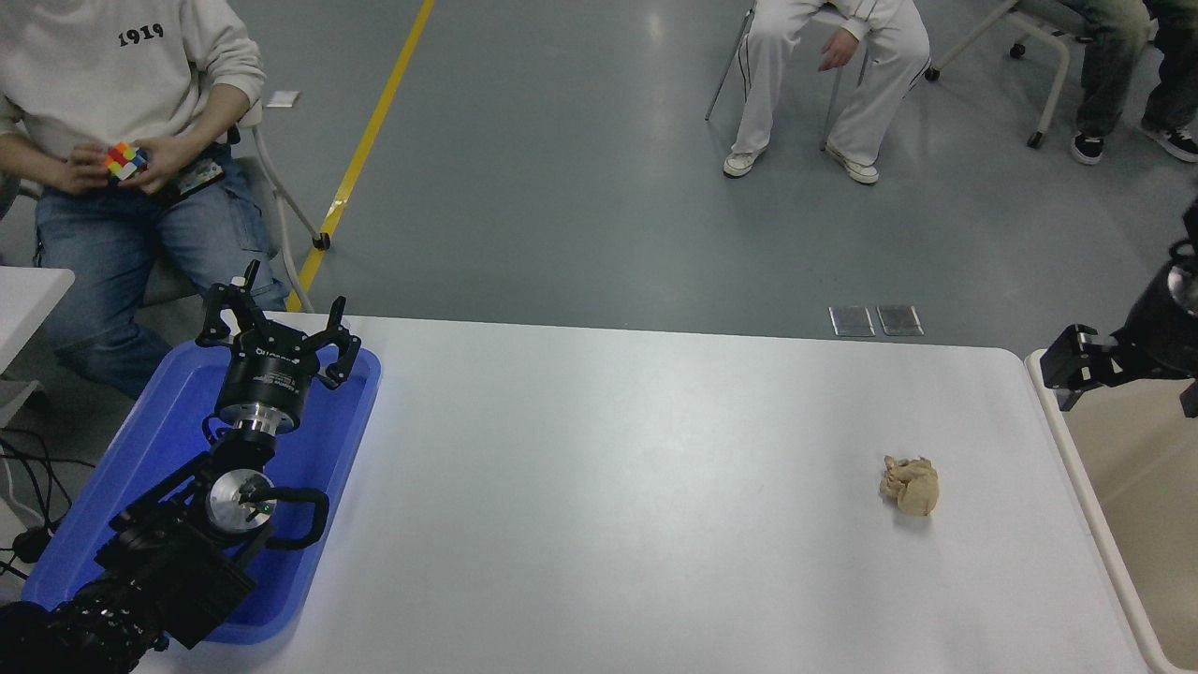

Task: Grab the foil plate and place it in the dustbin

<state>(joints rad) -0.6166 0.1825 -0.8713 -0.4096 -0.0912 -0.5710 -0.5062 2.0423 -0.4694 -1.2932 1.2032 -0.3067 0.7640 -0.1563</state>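
Observation:
The foil plate is not in view. The dustbin (1149, 505), a beige bin with a thick pale rim, stands off the table's right end and is cut off by the picture's right edge. What shows of its inside is bare beige. My right gripper (1076, 367) comes in from the right edge and hangs over the dustbin's far left corner, with nothing seen in it. My left gripper (277, 323) is open and empty, parked over a blue tray (159, 431) at the lower left.
A small crumpled tan paper ball (910, 485) lies on the white table (608, 487) towards its right end. A person with a colour cube sits at the far left, and others sit on chairs further back.

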